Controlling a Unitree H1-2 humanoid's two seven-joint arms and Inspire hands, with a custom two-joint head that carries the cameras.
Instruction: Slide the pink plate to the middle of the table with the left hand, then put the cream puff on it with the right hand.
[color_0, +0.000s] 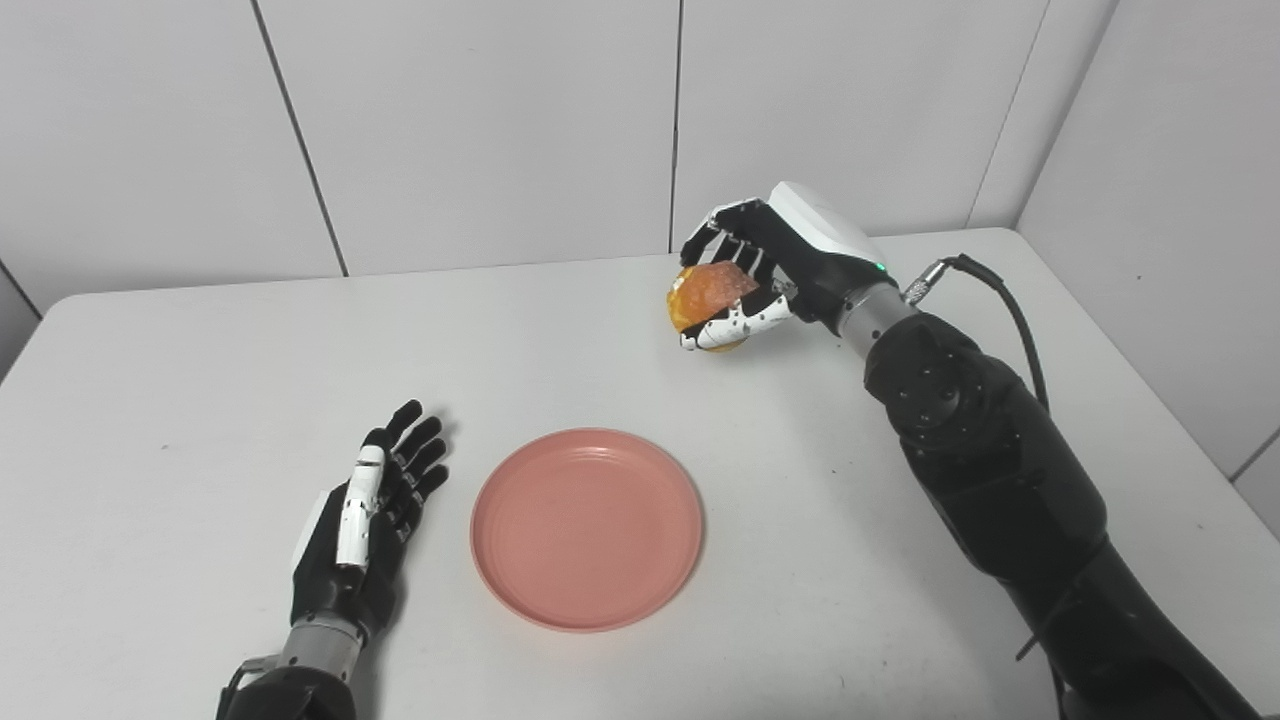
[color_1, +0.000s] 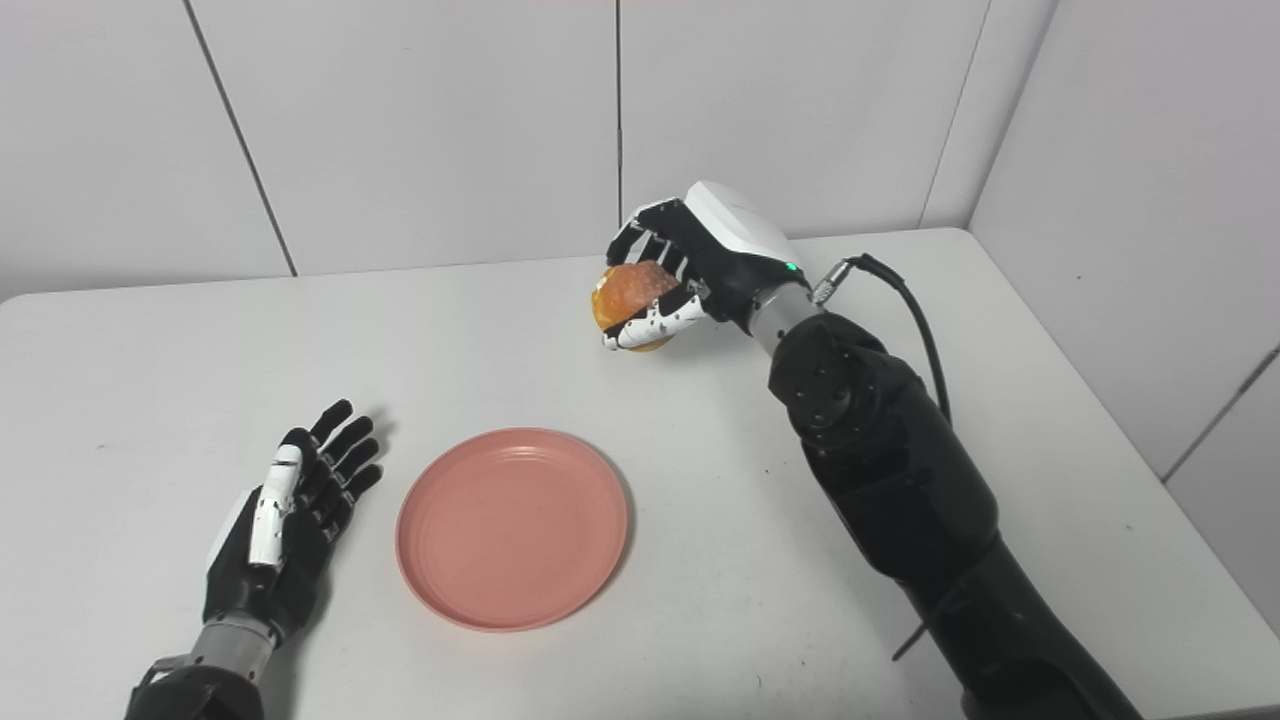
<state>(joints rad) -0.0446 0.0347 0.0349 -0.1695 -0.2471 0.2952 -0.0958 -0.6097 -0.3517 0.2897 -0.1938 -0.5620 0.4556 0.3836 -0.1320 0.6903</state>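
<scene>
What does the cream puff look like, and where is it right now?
The cream puff is a small, round, golden-orange bun with a paler, pinkish-brown top. It sits inside the right hand, whose fingers curl over its top while the thumb wraps its underside, so part of it is hidden. It is at the far side of the table, beyond the plate and not over it. Whether it touches the table cannot be told.

One pink plate (color_0: 586, 528), one cream puff (color_0: 705, 296), two robot hands.

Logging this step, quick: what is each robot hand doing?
Left robot hand: open, empty.
Right robot hand: shut on the round golden cream puff.
</scene>
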